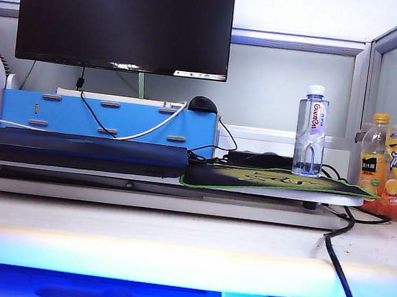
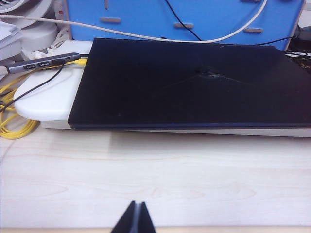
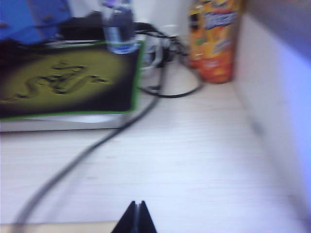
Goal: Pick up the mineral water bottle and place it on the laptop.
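In the exterior view we see the mineral water bottle (image 1: 311, 131) standing upright right of centre, on the far right part of the green-edged mouse pad (image 1: 267, 180), its white cap on. The laptop (image 1: 75, 151) lies closed and flat at the left of the frame, just beside the mouse pad, on a white riser (image 1: 151, 180) that sits on the pale wooden surface (image 1: 174, 229). Behind it stand a blue organiser box (image 1: 108, 118) and a black monitor (image 1: 125, 16); two orange-capped juice bottles (image 1: 393, 169) stand at the far right edge. Neither arm shows in this view. In the left wrist view we find the left gripper (image 2: 136, 218) at the bottom centre, its fingers pressed together and empty, over bare surface short of the laptop (image 2: 189, 85). In the blurred right wrist view the right gripper (image 3: 136, 218) likewise has its fingers closed on nothing, with the bottle (image 3: 118, 26) at the upper left, well apart from it.
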Robot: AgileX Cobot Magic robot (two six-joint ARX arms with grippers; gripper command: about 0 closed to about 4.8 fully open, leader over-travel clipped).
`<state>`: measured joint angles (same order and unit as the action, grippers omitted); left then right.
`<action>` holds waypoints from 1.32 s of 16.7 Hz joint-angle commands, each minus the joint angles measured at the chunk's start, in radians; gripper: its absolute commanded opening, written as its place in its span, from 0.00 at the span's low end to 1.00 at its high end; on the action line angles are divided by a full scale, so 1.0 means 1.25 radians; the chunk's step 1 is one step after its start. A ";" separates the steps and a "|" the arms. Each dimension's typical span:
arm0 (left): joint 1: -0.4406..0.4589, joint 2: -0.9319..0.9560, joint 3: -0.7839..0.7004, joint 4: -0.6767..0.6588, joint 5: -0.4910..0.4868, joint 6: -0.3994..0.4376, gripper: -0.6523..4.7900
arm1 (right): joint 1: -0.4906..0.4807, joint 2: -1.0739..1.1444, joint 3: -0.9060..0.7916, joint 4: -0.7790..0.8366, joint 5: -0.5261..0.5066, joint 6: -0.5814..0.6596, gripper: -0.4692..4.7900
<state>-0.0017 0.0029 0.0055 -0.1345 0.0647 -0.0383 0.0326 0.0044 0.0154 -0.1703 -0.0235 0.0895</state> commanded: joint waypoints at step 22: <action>0.000 -0.002 0.001 0.006 0.002 0.001 0.12 | 0.004 0.693 0.658 -0.171 -0.339 0.049 0.10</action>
<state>-0.0017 0.0029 0.0055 -0.1345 0.0647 -0.0383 0.0376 0.8711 0.8333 -0.4061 -0.4427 0.1604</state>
